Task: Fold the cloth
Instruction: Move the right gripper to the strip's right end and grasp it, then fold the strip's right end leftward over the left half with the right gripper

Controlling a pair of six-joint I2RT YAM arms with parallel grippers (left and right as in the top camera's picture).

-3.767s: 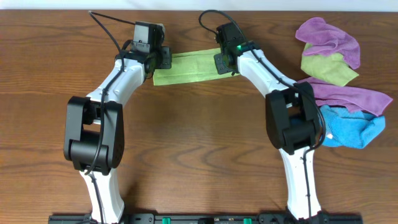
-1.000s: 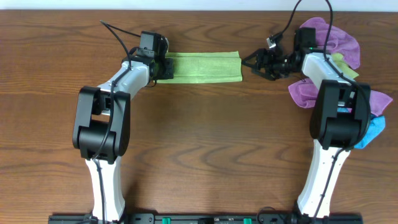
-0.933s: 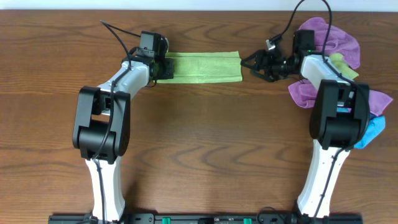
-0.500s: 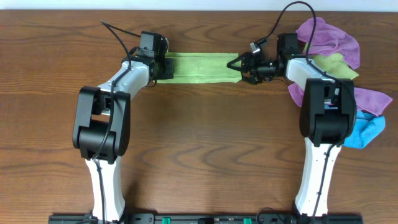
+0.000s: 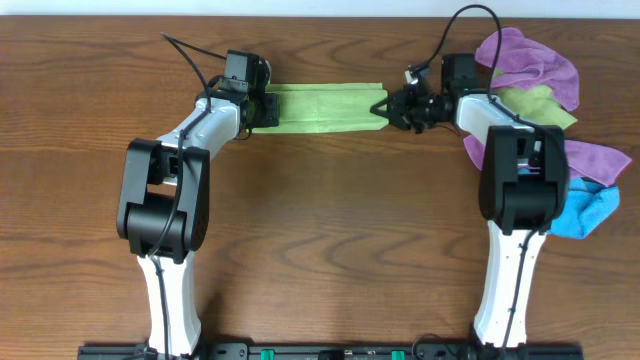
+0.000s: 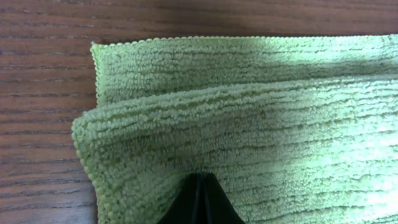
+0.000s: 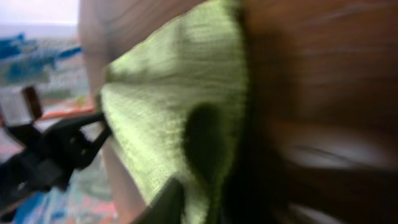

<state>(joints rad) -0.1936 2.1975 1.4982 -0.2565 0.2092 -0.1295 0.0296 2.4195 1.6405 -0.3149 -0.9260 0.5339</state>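
The cloth (image 5: 320,108) is a lime-green towel folded into a long strip, lying flat at the table's far centre. My left gripper (image 5: 262,108) is at its left end. In the left wrist view its fingers (image 6: 200,190) are pressed together on the upper fold of the cloth (image 6: 249,112), with a lower layer showing beyond it. My right gripper (image 5: 383,107) is at the strip's right end with its jaws apart. The blurred right wrist view shows the cloth's edge (image 7: 168,106) lying between a dark finger (image 7: 166,202) and a dark shape to its right.
A pile of other cloths lies at the right: a purple one (image 5: 530,55), an olive-green one (image 5: 532,110), another purple one (image 5: 565,155) and a blue one (image 5: 575,212). The right arm reaches along the far edge beside them.
The right gripper has turned at the strip's right end. The left gripper and the cloth have stayed put over the last second.
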